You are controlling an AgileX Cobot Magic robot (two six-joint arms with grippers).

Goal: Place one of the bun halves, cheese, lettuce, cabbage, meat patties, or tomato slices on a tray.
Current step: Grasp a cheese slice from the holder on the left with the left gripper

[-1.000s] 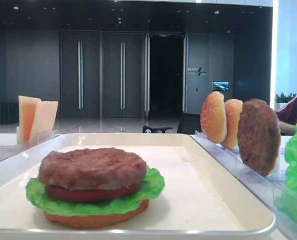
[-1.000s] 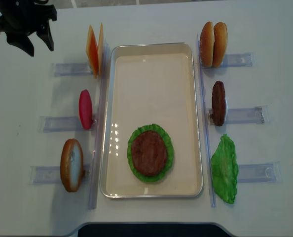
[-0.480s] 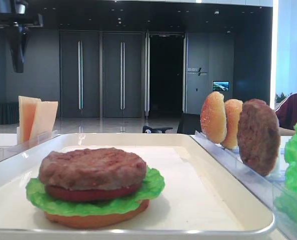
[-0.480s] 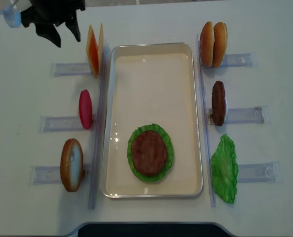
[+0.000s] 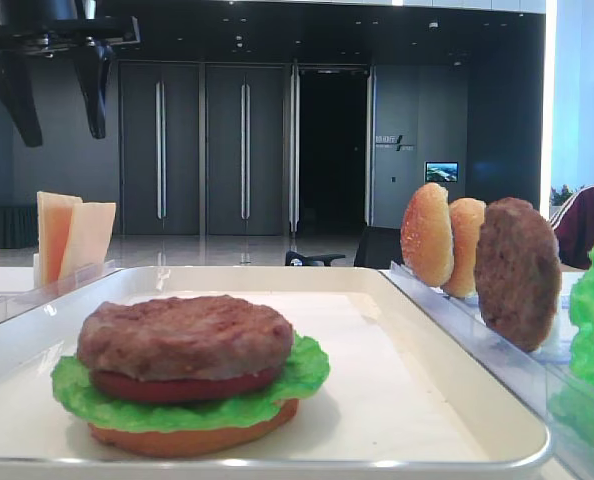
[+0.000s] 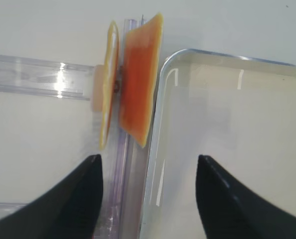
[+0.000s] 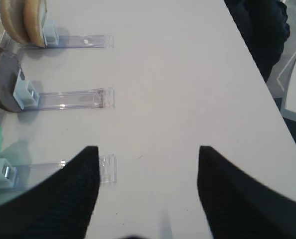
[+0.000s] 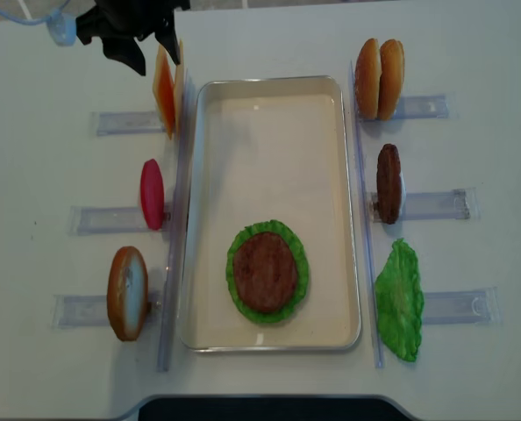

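Two cheese (image 8: 164, 90) slices stand upright in a clear rack just left of the white tray (image 8: 269, 140). My left gripper (image 8: 155, 58) hangs above them at the back left, open and empty. In the left wrist view its fingertips straddle the cheese (image 6: 139, 92) and the tray (image 6: 227, 129) rim, well above both. In the low front view the left gripper (image 5: 59, 115) is high over the cheese (image 5: 72, 238). A stack of bun, lettuce, tomato and meat patty (image 8: 266, 272) sits on the tray. My right gripper (image 7: 148, 149) is open over bare table.
Right of the tray, racks hold two bun halves (image 8: 379, 79), a meat patty (image 8: 388, 182) and lettuce (image 8: 399, 300). Left racks hold a tomato slice (image 8: 152, 193) and a bun half (image 8: 127, 292). The table edge (image 7: 267, 99) runs to the right gripper's right.
My left gripper has travelled right from the table's far back-left corner to above the cheese slices, still open. Nothing else has moved.
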